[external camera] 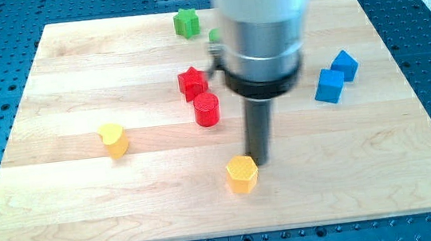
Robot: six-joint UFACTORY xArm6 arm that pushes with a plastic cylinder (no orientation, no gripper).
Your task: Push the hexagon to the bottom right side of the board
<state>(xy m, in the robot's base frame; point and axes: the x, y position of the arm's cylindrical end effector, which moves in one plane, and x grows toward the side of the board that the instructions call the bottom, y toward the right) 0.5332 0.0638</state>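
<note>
Nearest the view's bottom edge sits the yellow hexagon (242, 174), a little to the right of the middle of the wooden board (380, 159) and in its lower part, well short of the bottom right corner. Right behind it, at its upper right edge, my tip (261, 162) comes down to the board; it looks to be touching the hexagon or just beside it, and I cannot tell which. No jaws belong to this arm, so there is nothing to call apart or together: it ends only in the dark rod (258, 128), which hangs upright from a wide silver and black cylinder (261, 39) that fills the upper middle of the view.

Farther back and toward the view's left lies a yellow heart-shaped block (112, 139), well apart from everything else. Behind the hexagon, near the centre of the board, a red cylinder (207, 109) stands just below a red star-shaped block (192, 83), the two close together. On the view's right, two blue blocks sit side by side: a blue cube (329, 86) and, just behind it, a blue triangular block.

Farthest away, near the board's top edge, rests a green star-like block (186, 22). Another green block (214, 35) peeks out beside the cylinder, mostly hidden, so its shape is unclear.
</note>
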